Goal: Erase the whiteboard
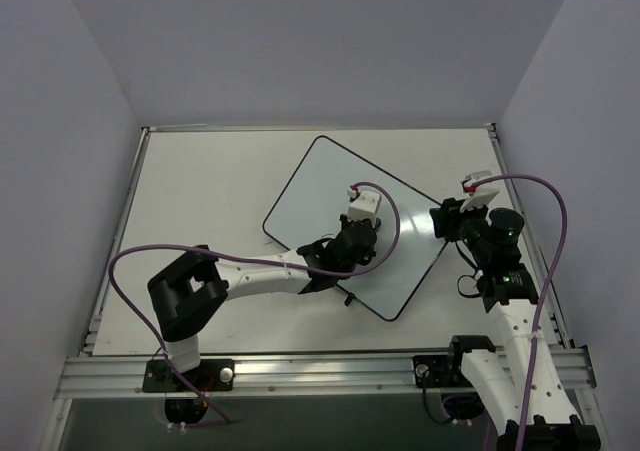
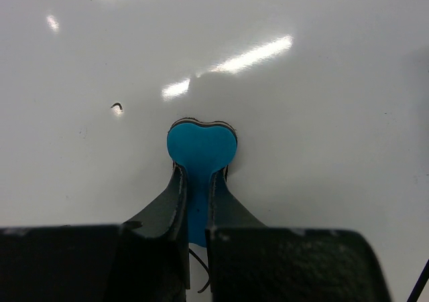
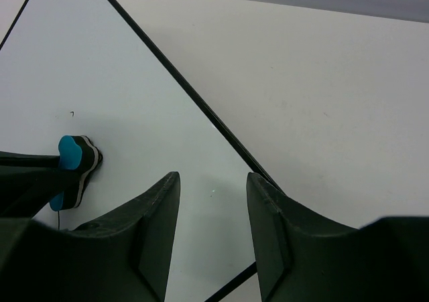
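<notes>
- Mostly, the whiteboard (image 1: 325,186) looks wiped: its glossy face shows bare white in every view, apart from one small dark mark (image 2: 117,106) up and to the left of the eraser and a curved dark line below it.
- The board lies flat and turned at an angle on the table (image 1: 200,201), right of centre, with its thin black rim (image 3: 201,108) running diagonally through the right wrist view.
- The left gripper (image 2: 198,175) is clamped tight on the blue eraser (image 2: 201,148), whose felt side faces the board.
- By the look of it, what is left is a short pass over that fleck and the curved line.
- The right gripper (image 3: 213,188) hovers over the board's right edge, its jaws apart with nothing between them.
- A purple cable (image 1: 393,221) loops above the board near the left wrist; nothing lies between the eraser and the small mark.
</notes>
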